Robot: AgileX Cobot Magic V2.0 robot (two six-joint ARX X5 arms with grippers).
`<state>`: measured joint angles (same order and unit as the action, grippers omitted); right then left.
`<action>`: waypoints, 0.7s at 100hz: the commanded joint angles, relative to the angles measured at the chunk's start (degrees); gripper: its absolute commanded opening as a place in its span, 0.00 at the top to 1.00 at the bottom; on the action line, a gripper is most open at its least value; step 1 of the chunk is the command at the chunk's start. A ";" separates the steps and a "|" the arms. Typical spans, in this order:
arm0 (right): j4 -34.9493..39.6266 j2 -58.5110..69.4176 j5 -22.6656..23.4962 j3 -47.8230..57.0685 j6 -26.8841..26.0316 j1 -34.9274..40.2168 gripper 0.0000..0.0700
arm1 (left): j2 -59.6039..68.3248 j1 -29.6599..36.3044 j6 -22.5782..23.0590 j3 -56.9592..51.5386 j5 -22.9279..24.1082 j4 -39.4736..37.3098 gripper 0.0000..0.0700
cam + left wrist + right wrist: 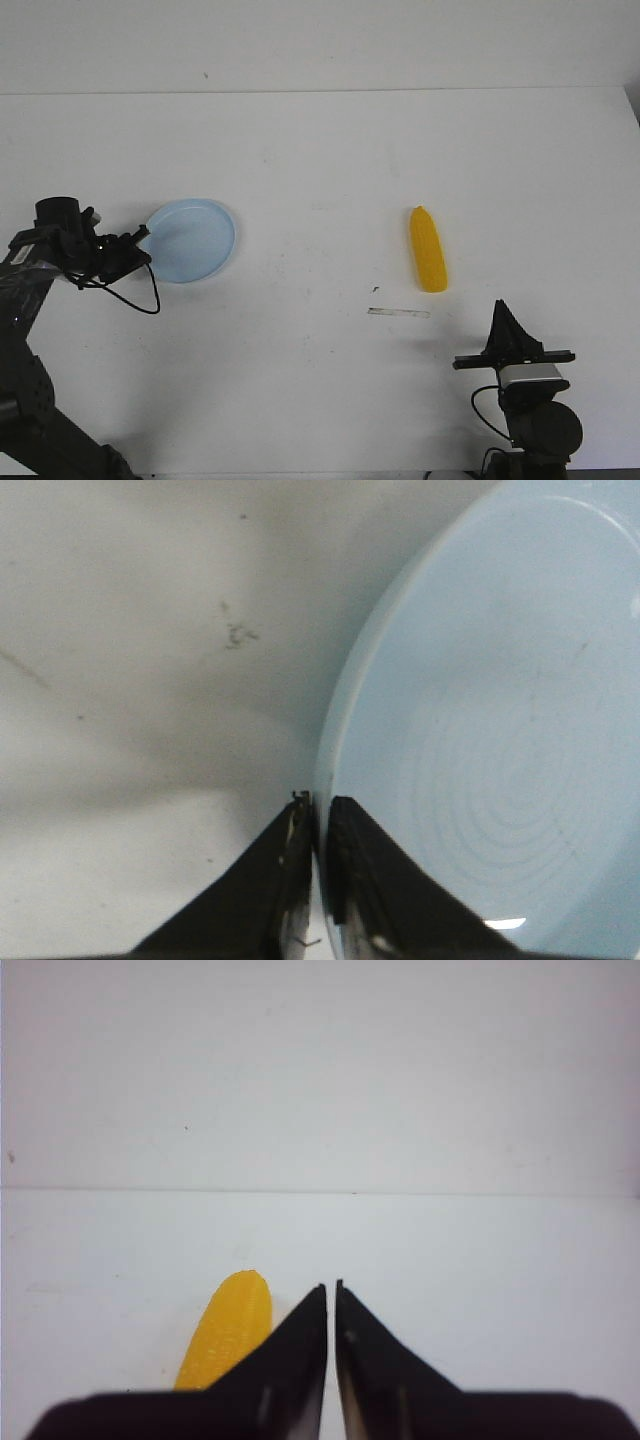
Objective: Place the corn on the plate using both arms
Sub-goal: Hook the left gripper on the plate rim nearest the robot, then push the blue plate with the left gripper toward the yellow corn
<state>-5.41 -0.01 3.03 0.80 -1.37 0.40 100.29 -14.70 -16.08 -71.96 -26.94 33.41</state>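
Two grippers: our left gripper (318,825) pinches the plate (192,240) rim; our right gripper (331,1295) is closed and empty. The corn (428,250) lies ahead-left of it, lengthwise away.

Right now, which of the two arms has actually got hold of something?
The left tool: it is pinched shut on the rim of the blue plate. The right tool is shut on nothing, short of the corn.

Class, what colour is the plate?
Pale blue; the plate shows best in the left wrist view.
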 commanded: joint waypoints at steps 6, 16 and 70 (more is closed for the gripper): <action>-0.57 0.09 0.00 -0.07 -0.55 0.02 0.98 | -1.81 1.60 -0.11 -0.81 -0.66 0.35 1.00; -0.57 0.09 0.00 -0.07 -0.55 0.02 0.98 | -2.43 4.35 -0.11 -0.81 -0.66 1.22 1.00; -0.57 0.09 0.00 -0.07 -0.55 0.02 0.98 | -2.29 29.57 -7.89 -0.81 3.04 -5.27 1.00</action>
<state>-5.41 -0.01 3.03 0.80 -1.39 0.40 97.06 13.06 -21.82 -71.96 -24.75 29.28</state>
